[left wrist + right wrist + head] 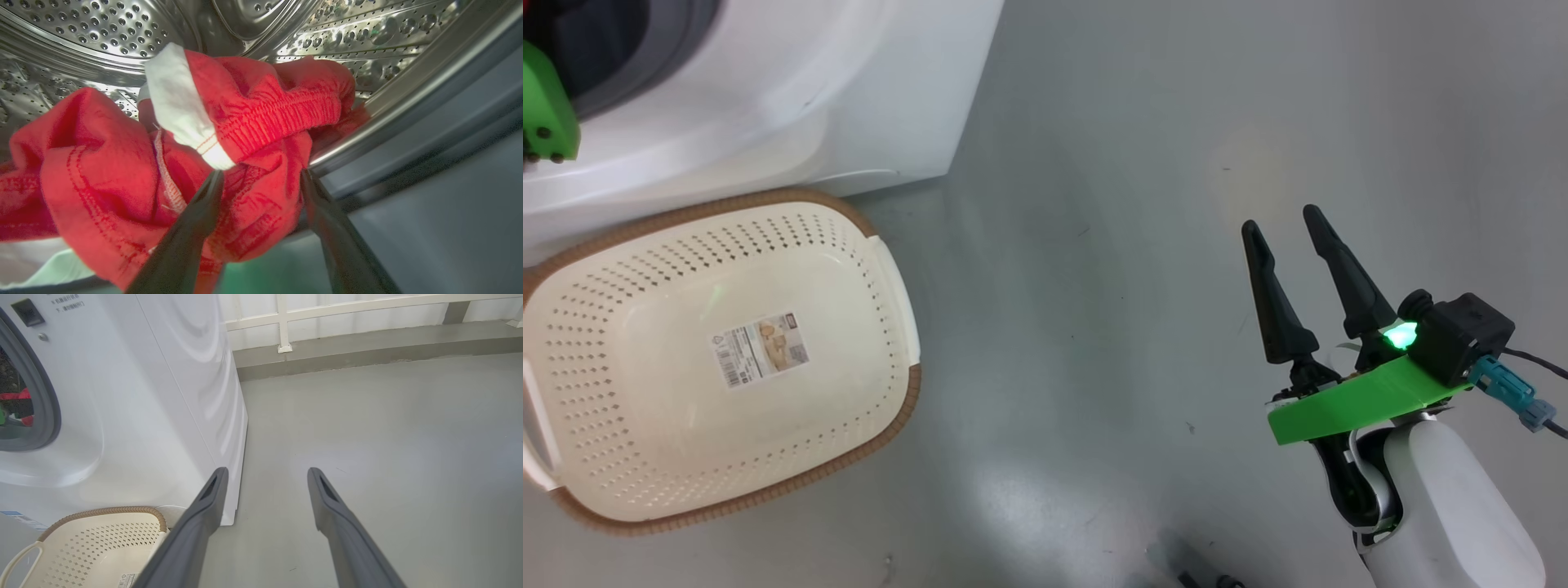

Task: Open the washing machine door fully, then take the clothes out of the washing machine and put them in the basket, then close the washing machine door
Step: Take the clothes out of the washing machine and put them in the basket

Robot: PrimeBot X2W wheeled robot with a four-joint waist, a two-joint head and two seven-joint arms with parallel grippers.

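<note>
Spread-open left hand straddles clothes at drum lip; right hand released above open floor

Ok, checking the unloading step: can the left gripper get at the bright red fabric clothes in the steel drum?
Likely yes: the open left gripper points at the bright red fabric clothes, nothing in between.

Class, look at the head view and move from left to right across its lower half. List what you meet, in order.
basket → bare floor → right gripper, its fingers apart and pointing up the picture
</note>
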